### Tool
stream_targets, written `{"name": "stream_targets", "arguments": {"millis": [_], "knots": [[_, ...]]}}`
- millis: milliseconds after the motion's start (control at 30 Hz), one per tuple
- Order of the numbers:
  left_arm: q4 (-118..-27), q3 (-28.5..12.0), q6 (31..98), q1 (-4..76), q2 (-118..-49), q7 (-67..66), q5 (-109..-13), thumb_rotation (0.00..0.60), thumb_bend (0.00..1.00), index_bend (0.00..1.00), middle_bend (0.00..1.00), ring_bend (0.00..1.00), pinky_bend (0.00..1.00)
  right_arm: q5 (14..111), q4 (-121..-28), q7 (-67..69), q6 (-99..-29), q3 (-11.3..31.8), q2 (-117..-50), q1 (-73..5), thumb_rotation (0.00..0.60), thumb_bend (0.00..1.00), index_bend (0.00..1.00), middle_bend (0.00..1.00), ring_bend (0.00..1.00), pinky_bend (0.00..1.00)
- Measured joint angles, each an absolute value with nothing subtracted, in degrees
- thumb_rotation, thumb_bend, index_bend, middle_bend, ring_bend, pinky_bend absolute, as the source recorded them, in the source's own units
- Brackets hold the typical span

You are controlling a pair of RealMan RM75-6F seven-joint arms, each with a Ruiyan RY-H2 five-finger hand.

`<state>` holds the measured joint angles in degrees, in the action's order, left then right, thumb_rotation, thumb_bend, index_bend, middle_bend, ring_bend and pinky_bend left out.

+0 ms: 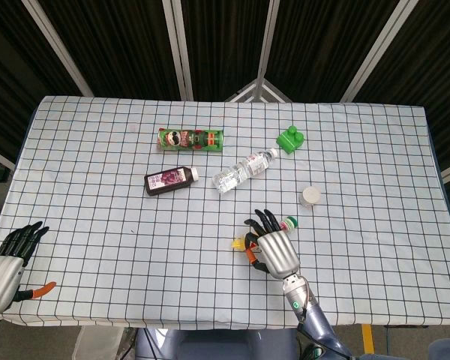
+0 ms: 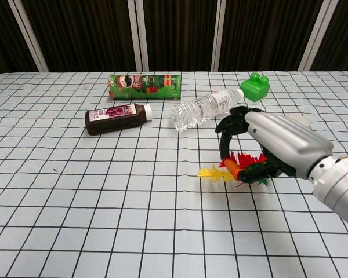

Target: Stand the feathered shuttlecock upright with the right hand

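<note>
**Right hand grips the feathered shuttlecock near the table's front edge**

The right hand point(image 2: 275, 145), silver-backed with black fingers, has its fingers curled around the multicoloured feathered shuttlecock point(image 2: 235, 168). In the chest view the red, yellow and green feathers fan out below and to the left of the palm, a yellow feather tip lying on or just above the white cloth with a black grid point(image 2: 75, 191); whether the rest of the shuttlecock touches the cloth cannot be told. The orange tip of the thumb shows beside the fingers. In the head view the same hand point(image 1: 273, 246) covers most of the shuttlecock point(image 1: 241, 242), and a round white and green end piece peeks out just beside the fingertips.

The left hand point(image 1: 7, 259) sits at the table's near left corner, fingers straight and apart, holding nothing; its orange-tipped thumb sticks out to the side.

Further back lie a green cylindrical crisp can point(image 2: 144, 84) on its side, a dark juice bottle with a purple label and white cap point(image 2: 117, 117), and a clear plastic water bottle point(image 2: 206, 108), all on their sides. A green plastic toy block point(image 2: 255, 87) stands near the bottle's cap end. A small white jar point(image 1: 310, 196) stands just beyond the right hand, partly hidden by it in the chest view
</note>
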<state>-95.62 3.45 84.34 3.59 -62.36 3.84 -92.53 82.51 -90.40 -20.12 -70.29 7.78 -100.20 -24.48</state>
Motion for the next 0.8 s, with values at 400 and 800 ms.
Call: {"name": "stream_targets", "arguments": {"millis": [400,800], "knots": [[-95.9,3.5,84.2,3.5,-62.4,3.1,-92.3,0.600,0.00,0.00,0.00,0.00,0.00,77.1,-101.7,-23.0,-72.5,14.5,-85.4,-23.7,0.600,0.53,0.61,0.25,0.00,0.00],[-96.1,3.5,83.9,3.4,-62.7,1.9,-91.8,0.600,0.00,0.00,0.00,0.00,0.00,67.3,-101.6,-23.3,-72.5,16.7,-76.4,-21.5,0.600,0.50,0.03,0.07,0.00,0.00]]}}
